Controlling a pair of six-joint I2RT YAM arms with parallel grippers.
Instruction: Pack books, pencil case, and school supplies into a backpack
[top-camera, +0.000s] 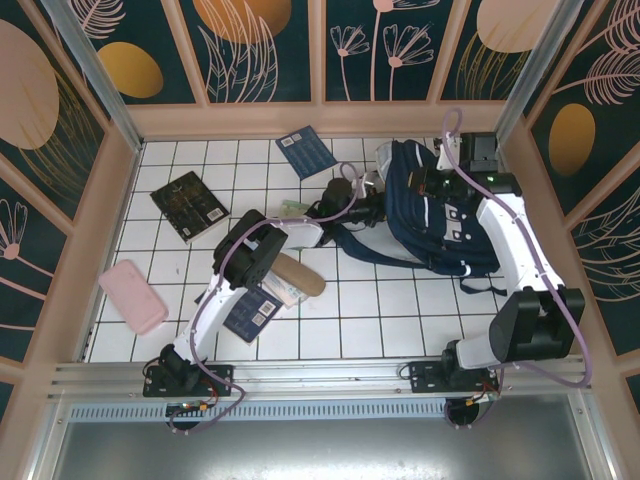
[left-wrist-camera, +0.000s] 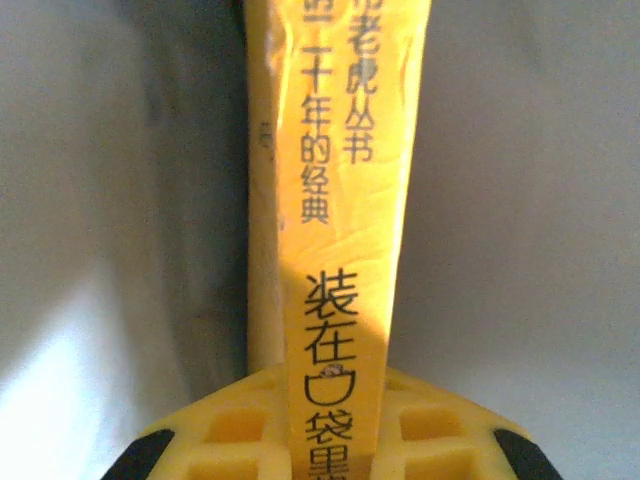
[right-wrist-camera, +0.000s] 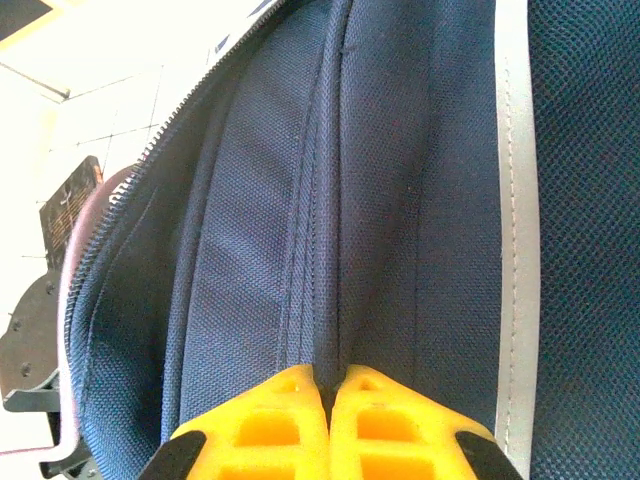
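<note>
Backpack (top-camera: 440, 215) lay far right on the tiled table (top-camera: 380, 320), the black book (top-camera: 190, 205) well apart at the left. At the left wrist, the left gripper (left-wrist-camera: 330, 430) clamped the yellow book (left-wrist-camera: 340, 200) by its thin edge. At the right wrist, the right gripper (right-wrist-camera: 327, 395) pinched a navy fold of the backpack.

Yellow book (left-wrist-camera: 345, 200) and backpack (right-wrist-camera: 400, 200) run past wrist-view edges; the left arm (top-camera: 215, 300) half covers a navy book (top-camera: 247, 322).
</note>
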